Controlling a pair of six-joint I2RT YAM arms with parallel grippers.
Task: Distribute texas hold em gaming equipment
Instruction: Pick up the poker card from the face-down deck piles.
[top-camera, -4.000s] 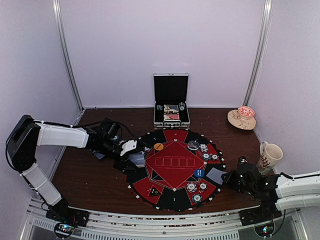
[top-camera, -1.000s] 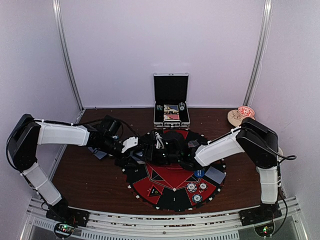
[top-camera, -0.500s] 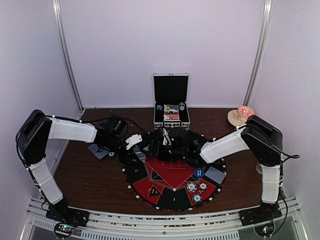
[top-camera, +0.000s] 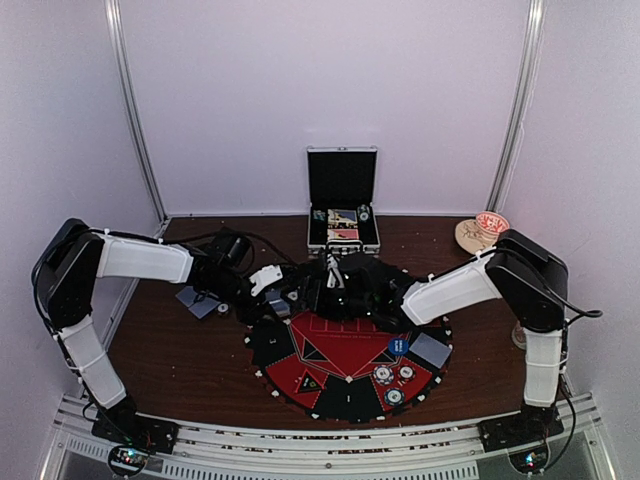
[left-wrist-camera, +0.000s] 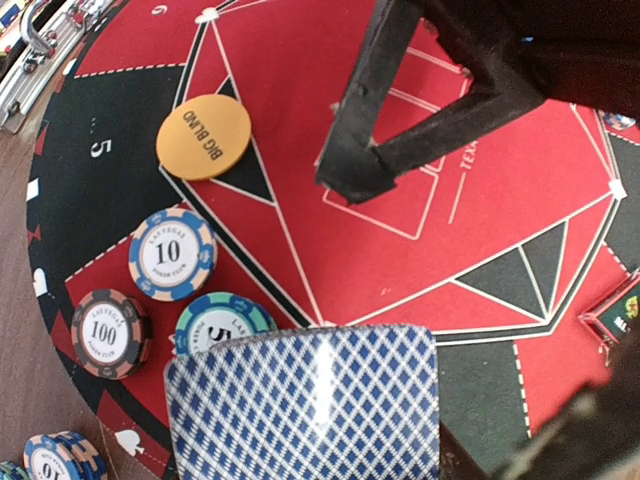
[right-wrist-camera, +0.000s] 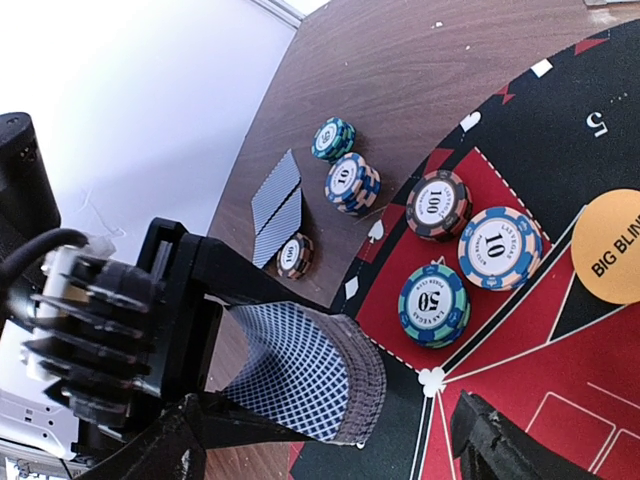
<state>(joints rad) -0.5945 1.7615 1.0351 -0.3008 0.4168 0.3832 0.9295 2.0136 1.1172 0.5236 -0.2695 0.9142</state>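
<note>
The left arm (top-camera: 135, 262) and right arm (top-camera: 450, 290) are stretching inward. The left tool (top-camera: 282, 298) is clamping a card deck (left-wrist-camera: 300, 405); the right tool (top-camera: 328, 283) is gaping wide beside it.

BIG BLIND is printed in dark capitals on the orange disc (left-wrist-camera: 203, 137). A big 10 is shown on the blue-and-white chip (left-wrist-camera: 172, 254), with LAS VEGAS and POKER CLUB ringed around it in tiny print. 100 is marked on the dark chip (left-wrist-camera: 110, 333), and 50 can be read on the teal chip (right-wrist-camera: 434, 305). A white 5 is stamped on a black segment of the mat (left-wrist-camera: 110, 190), and only TEXA is legible on its red centre. Off the mat, 10 is seen on a blue stack (right-wrist-camera: 352, 183) and 100 on a small dark chip (right-wrist-camera: 293, 254).
</note>
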